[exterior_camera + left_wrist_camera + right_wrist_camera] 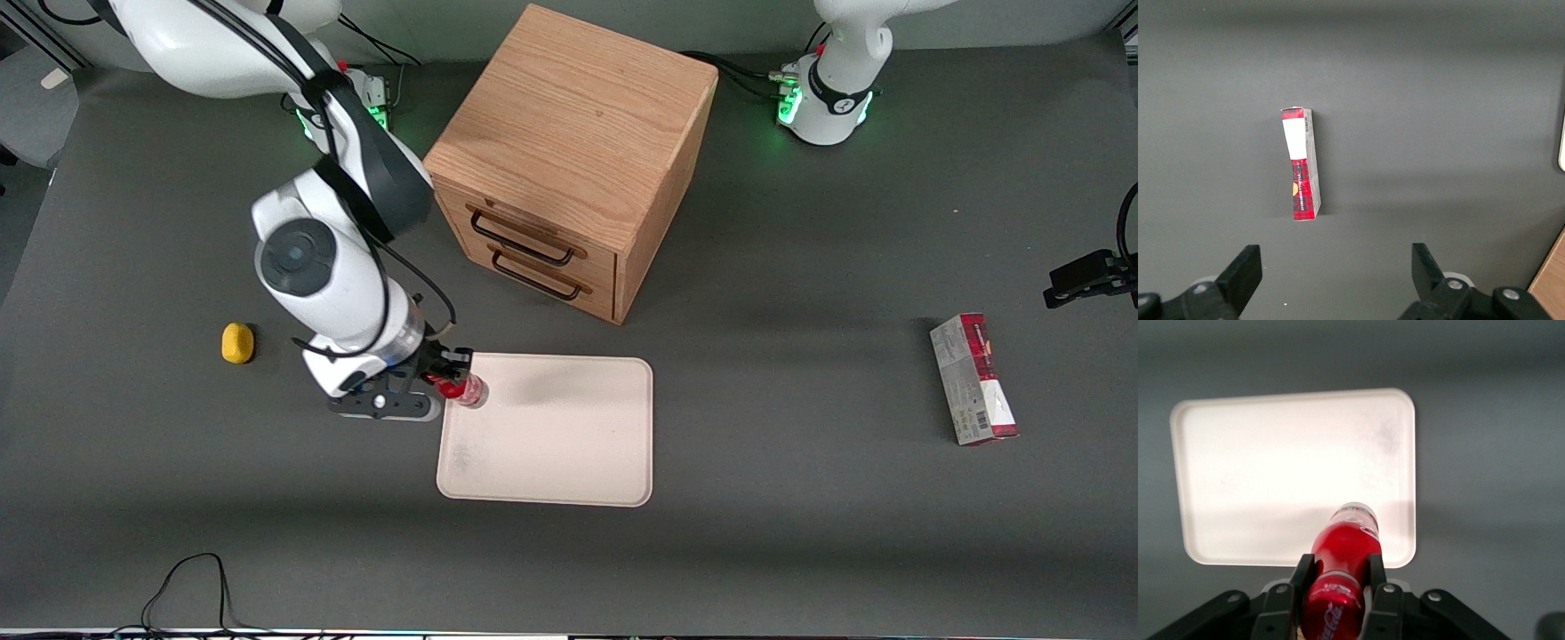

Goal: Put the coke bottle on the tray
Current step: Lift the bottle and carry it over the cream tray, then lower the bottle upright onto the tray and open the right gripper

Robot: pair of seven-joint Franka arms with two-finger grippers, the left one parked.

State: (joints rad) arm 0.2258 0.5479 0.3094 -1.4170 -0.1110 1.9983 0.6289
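Front view: my claw (447, 373) pinches the bottle (464, 388) over the tray's (569, 444) corner nearest the yellow lump (237, 343), the cabinet (569, 169) farther from the camera. Letting go this near the rim could, I judge, tip it onto the worktop (800, 533).

Left wrist view: the carton, plus edges of the cabinet and tray.

Right wrist view: the bottle (1341, 580), red with white script, is held between my fingers (1377, 577), over the tray (1271, 453).
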